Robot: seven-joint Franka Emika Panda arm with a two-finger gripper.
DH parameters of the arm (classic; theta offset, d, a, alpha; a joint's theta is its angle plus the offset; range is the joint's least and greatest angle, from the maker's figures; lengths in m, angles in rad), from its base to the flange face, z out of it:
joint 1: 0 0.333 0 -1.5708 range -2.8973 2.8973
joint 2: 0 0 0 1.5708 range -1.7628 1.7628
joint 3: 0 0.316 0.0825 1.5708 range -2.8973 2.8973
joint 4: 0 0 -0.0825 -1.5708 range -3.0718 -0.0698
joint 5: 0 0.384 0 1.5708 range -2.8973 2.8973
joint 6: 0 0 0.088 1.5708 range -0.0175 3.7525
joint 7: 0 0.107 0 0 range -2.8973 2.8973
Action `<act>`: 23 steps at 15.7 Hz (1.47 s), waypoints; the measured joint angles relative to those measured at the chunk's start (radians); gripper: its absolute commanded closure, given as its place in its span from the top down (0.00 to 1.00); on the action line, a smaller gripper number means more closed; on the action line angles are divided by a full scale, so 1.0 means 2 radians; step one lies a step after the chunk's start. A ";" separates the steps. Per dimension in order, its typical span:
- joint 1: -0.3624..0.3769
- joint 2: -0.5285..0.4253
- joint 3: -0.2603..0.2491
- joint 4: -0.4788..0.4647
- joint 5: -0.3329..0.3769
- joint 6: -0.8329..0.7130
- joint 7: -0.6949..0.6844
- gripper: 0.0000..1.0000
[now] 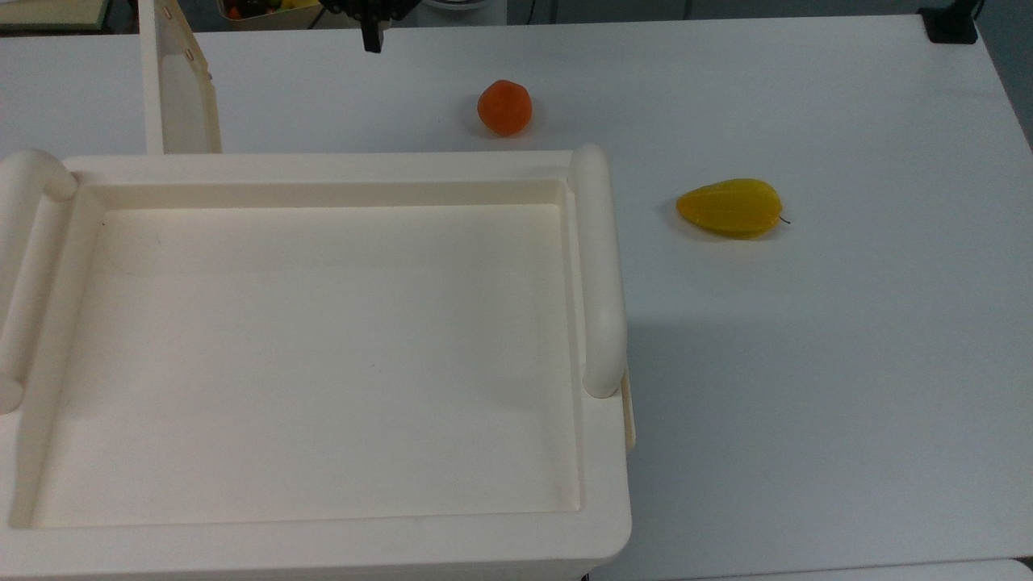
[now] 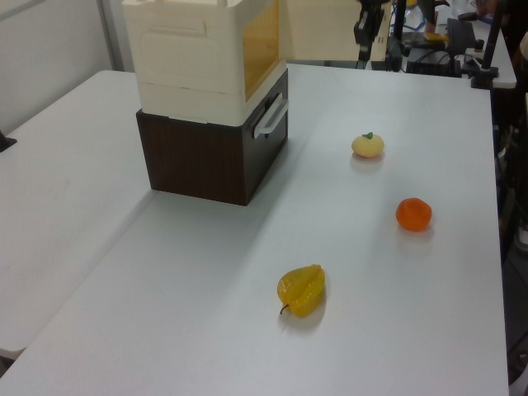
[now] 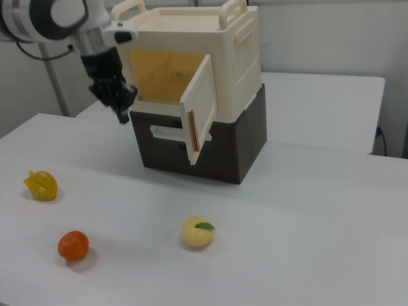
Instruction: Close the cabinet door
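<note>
A white table (image 2: 198, 272) carries a dark brown box (image 2: 210, 157), an orange (image 2: 413, 214), a yellow starfruit (image 2: 302, 289) and a pale peach (image 2: 368, 145).

No readable text, labels, brands, numbers or signs are found in any view. The cabinet (image 3: 210, 70), its door (image 3: 199, 108) and the bench (image 1: 807, 363) are seen as plain, unmarked surfaces.
</note>
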 measured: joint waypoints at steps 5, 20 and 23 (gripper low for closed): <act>-0.038 -0.008 -0.001 0.056 0.000 -0.001 -0.002 0.00; -0.103 0.000 -0.067 0.076 0.035 0.080 -0.048 0.00; -0.104 0.010 -0.067 0.075 0.035 0.082 -0.048 0.00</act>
